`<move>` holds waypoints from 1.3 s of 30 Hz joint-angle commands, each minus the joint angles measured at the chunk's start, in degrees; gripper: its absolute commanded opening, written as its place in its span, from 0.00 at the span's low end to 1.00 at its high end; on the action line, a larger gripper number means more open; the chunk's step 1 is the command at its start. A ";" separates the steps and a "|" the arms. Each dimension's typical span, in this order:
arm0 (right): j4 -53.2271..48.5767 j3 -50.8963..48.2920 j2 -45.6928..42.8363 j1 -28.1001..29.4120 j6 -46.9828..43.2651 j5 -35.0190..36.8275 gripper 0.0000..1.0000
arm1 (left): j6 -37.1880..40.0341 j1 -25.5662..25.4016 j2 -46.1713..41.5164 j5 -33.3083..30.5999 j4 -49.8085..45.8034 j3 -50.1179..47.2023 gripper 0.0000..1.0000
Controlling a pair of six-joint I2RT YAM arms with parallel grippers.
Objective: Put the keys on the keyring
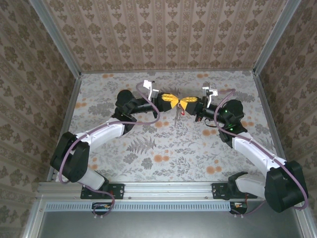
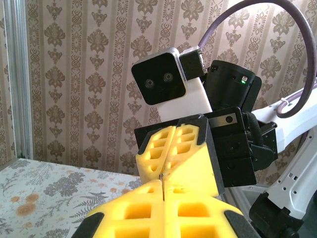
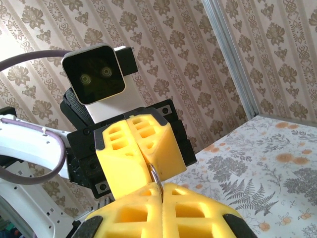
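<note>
Both grippers meet tip to tip in mid-air above the tabletop (image 1: 148,153), well clear of its flowered surface. Seen from above, the left gripper (image 1: 176,103) reaches in from the left and the right gripper (image 1: 184,104) from the right, and their yellow fingers come together at one spot over the far half of the tabletop. Each gripper is squeezed down tight, with only a hairline seam between its two fingers. In the right wrist view, a thin grey loop, the keyring (image 3: 154,173), bridges the small gap between them. Its upper curve lies against the seam at the left gripper's fingertips, and its lower end drops into the seam of the right gripper's own fingers directly below. In the left wrist view the same piece shows edge-on as a fine metal sliver. It stands in the seam at the tip of the left gripper and runs up to the closed fingers of the right gripper just beyond. Both grippers therefore appear to pinch the keyring from opposite sides, though how deep it sits in either seam is hidden. From above, a small red speck, probably the red end of the key (image 1: 182,113), hangs just below the meeting fingertips, on the near side of the right gripper. It is too small to tell what it is attached to.
</note>
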 commanded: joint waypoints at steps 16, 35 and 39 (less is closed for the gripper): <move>-21.32 8.91 -0.43 0.12 -13.77 3.07 0.00 | 11.69 4.85 -6.07 2.59 -20.51 4.36 0.28; -56.47 25.46 4.48 0.03 -38.49 -0.57 0.00 | 39.10 7.39 -3.06 8.75 -69.75 21.34 0.48; -58.37 26.57 4.99 0.08 -39.18 -2.65 0.00 | 39.12 7.45 -2.08 9.72 -70.16 22.15 0.48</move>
